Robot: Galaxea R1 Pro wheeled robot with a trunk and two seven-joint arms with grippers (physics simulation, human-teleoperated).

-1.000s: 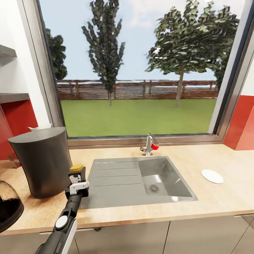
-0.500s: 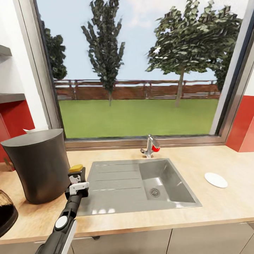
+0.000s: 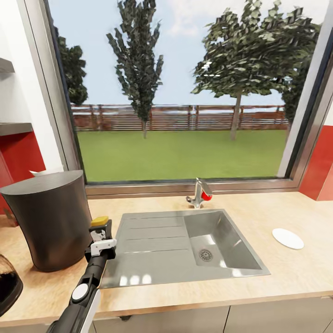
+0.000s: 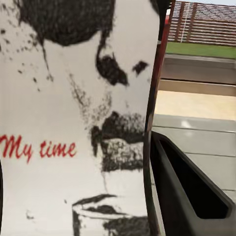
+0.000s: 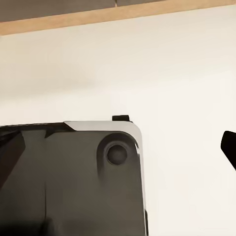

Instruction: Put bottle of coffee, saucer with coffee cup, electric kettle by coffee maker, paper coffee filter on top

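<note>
My left gripper is shut on the bottle of coffee, whose yellow cap stands above the fingers just right of the coffee maker. In the left wrist view the bottle's white label reads "My time", with a dark finger beside it. A corner of the off-white paper coffee filter peeks from behind the coffee maker's top. The electric kettle sits at the near left edge of the countertop. The saucer lies far right. The coffee cup is out of view.
A steel sink with a faucet fills the counter's middle, under a large window. Grey shelves hang on the left wall. The right wrist view shows a dark robot base, pale floor and two dark fingertips.
The whole view has shifted as the camera moved nearer the counter: the coffee maker sits further left and the saucer further right. My left gripper still holds the bottle the same way.
</note>
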